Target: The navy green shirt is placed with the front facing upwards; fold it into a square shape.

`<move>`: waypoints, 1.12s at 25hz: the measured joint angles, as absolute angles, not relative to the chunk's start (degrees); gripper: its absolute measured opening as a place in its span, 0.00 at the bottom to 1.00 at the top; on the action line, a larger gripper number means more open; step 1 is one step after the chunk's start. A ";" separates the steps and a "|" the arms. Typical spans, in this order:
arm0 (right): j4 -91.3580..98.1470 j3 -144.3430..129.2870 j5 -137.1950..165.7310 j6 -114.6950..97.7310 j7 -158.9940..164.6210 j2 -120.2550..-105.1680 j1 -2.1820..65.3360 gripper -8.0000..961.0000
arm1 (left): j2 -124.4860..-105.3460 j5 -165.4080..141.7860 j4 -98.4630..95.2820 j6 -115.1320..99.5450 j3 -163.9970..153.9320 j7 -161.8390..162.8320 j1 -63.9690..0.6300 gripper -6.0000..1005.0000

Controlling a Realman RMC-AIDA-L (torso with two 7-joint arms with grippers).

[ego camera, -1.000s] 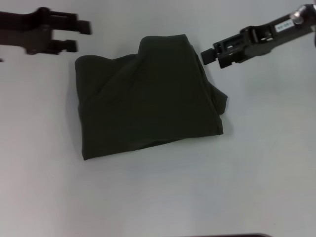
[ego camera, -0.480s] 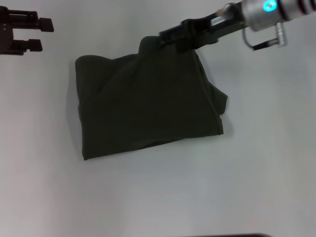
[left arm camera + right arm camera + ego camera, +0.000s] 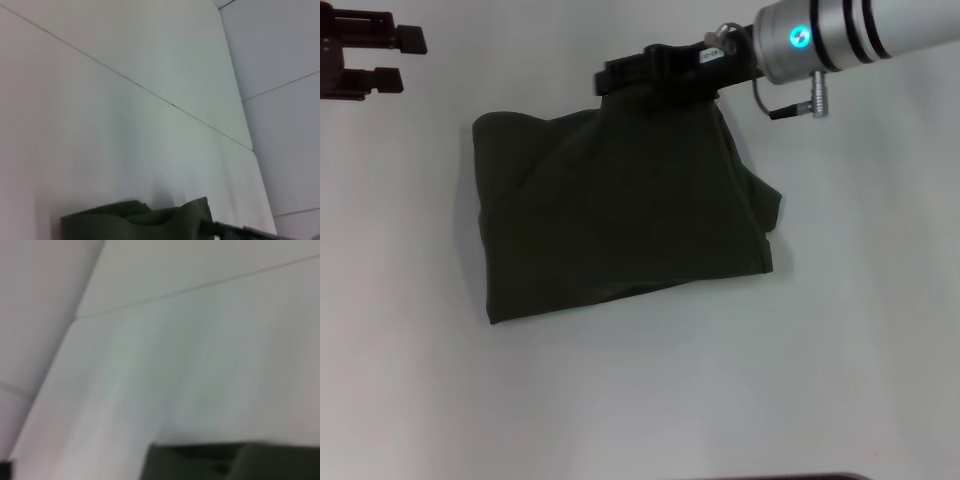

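The navy green shirt [image 3: 620,215] lies folded into a rough, slightly crooked rectangle in the middle of the white table, plain dark cloth facing up. A small flap sticks out at its right edge. My right gripper [image 3: 616,78] reaches in from the upper right and sits low over the shirt's far edge, near the raised far corner. My left gripper [image 3: 402,58] is off at the far left, away from the cloth, open and holding nothing. The left wrist view shows the shirt [image 3: 140,222] from the side, and the right wrist view shows its dark fold [image 3: 225,462].
The white table [image 3: 640,400] surrounds the shirt on all sides. A dark edge shows at the very bottom of the head view. The left wrist view catches the right arm's dark tip [image 3: 245,231] beside the cloth.
My right arm has swung left, from beside the shirt's right far corner to over its far edge. My left gripper has drawn back toward the left.
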State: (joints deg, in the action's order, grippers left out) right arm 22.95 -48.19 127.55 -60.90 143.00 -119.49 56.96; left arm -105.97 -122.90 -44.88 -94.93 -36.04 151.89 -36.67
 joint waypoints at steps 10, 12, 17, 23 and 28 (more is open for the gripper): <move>22.02 -52.20 127.95 -53.41 144.50 -118.77 55.31 0.94 | -106.08 -122.90 -44.92 -94.92 -36.18 151.65 -36.75 0.70; 22.89 -52.16 127.80 -54.00 145.49 -118.26 54.96 0.94 | -106.21 -122.83 -44.92 -94.92 -36.50 151.52 -37.11 0.70; 27.04 -49.47 127.37 -60.34 146.97 -117.15 54.55 0.94 | -107.85 -123.10 -44.72 -93.14 -39.74 150.17 -39.20 0.70; 28.45 -48.37 127.33 -63.32 147.10 -117.16 53.98 0.94 | -111.72 -127.56 -43.90 -81.64 -49.63 149.44 -41.67 0.70; 28.60 -48.30 126.84 -64.50 147.13 -117.33 53.08 0.94 | -113.60 -133.29 -41.67 -76.48 -51.33 150.75 -44.44 0.70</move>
State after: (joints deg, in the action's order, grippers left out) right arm 28.60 -48.30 126.84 -64.50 147.13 -117.33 53.08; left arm -113.60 -133.29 -41.67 -76.48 -51.33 150.75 -44.44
